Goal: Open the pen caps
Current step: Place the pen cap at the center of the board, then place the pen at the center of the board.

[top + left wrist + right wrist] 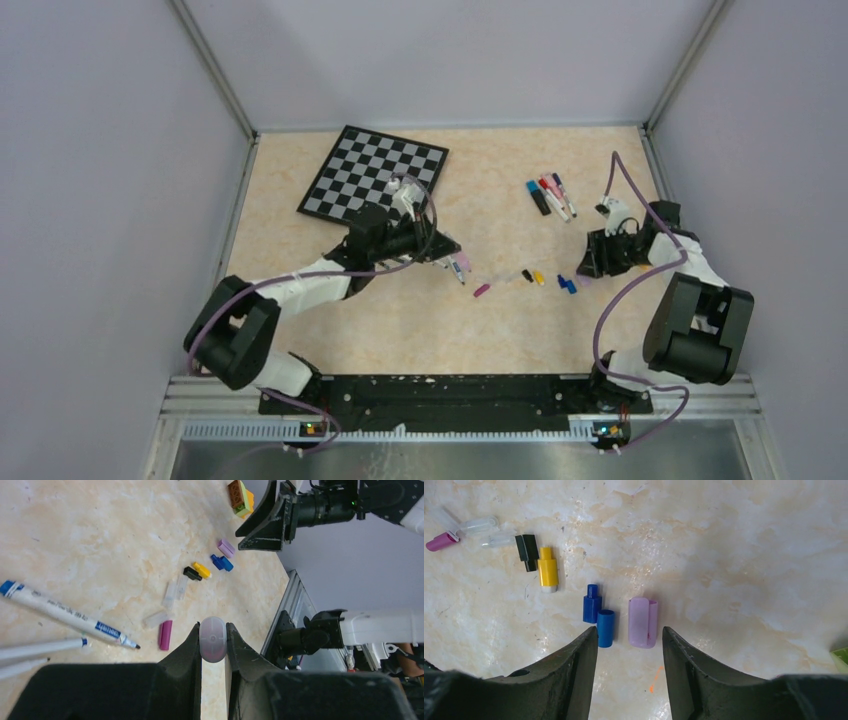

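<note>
Caps [548, 570] litter table [749, 555]; left tool [213, 631] clamps pale thing [213, 645].

In the left wrist view, the left pincer [213, 629] pinches a pale round thing [213, 642]. Only its end shows, so I cannot tell if it is a cap or a pen. The white pens [45, 646] at the lower left are cut off by the edge. The block [239, 494] is cut off at the top. In the right wrist view, a green thing [842, 656] at the right edge is mostly cut off. From above, the little caps [535, 277] in the middle are small but differ in colour.
</note>
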